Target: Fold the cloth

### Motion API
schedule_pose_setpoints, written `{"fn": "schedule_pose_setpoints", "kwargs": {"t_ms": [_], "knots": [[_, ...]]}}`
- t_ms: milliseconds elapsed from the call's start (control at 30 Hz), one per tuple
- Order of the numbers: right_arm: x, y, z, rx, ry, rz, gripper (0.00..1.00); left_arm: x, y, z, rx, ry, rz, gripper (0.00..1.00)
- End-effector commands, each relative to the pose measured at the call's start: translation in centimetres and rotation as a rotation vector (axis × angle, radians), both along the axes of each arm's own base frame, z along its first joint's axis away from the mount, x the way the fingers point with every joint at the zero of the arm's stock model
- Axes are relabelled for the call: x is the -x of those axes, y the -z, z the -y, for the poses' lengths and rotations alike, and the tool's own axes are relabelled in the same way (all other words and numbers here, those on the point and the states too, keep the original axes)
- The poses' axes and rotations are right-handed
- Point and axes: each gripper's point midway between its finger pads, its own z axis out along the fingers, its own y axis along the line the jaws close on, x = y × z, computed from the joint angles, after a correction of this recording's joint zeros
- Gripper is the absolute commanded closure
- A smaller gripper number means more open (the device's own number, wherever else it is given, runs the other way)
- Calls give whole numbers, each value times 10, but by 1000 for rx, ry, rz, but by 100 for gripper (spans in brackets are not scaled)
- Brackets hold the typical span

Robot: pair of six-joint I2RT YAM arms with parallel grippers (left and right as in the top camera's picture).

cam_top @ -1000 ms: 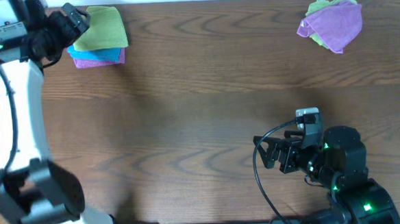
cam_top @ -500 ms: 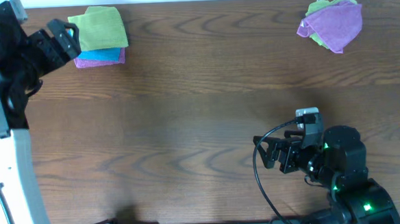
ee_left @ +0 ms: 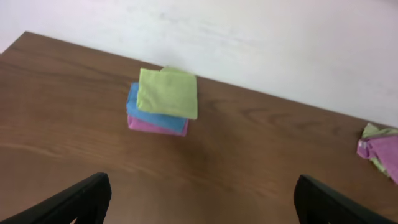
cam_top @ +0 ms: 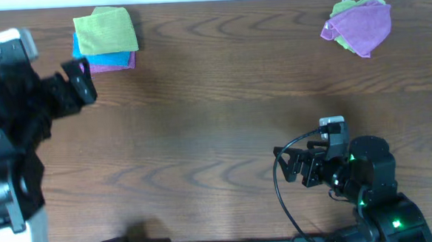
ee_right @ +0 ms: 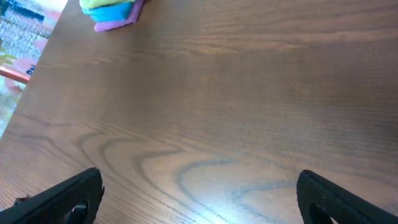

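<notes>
Cloth in lime green lies folded atop a blue-and-purple stack at the bench's far left corner, so the fold looks finished; the sound move, I judge, is keeping the arm high and clear of the stack. Released and empty, the left claw hangs well short of the cloth, untouching; the right claw is likewise spread, far off.

One stack is holding three pieces: one folded green cloth, one folded blue cloth and one folded purple cloth. One heap is showing two more, one crumpled purple cloth and one crumpled green cloth; whether it is hiding others cannot be told. Two pincers are sharing one desk: the left pincer and the right pincer.
</notes>
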Motion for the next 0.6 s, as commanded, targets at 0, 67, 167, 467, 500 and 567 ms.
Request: {"fn": "schedule_pose_setpoints", "kwargs": {"t_ms": [0, 67, 167, 467, 500, 567], "knots": [[0, 1, 2, -9, 13, -9, 1, 11, 20, -1, -30, -8, -9, 5], [0, 1, 2, -9, 13, -9, 1, 20, 28, 0, -34, -8, 10, 5], [0, 1, 2, -9, 14, -8, 1, 37, 41, 3, -46, -6, 31, 5], [0, 1, 2, -9, 14, -9, 1, 87, 79, 12, -98, 15, 82, 5], [0, 1, 2, -9, 13, -9, 1, 92, 83, 14, -103, 23, 88, 5], [0, 1, 2, -9, 13, -9, 1, 99, 93, 17, -106, 32, 95, 5]]}}
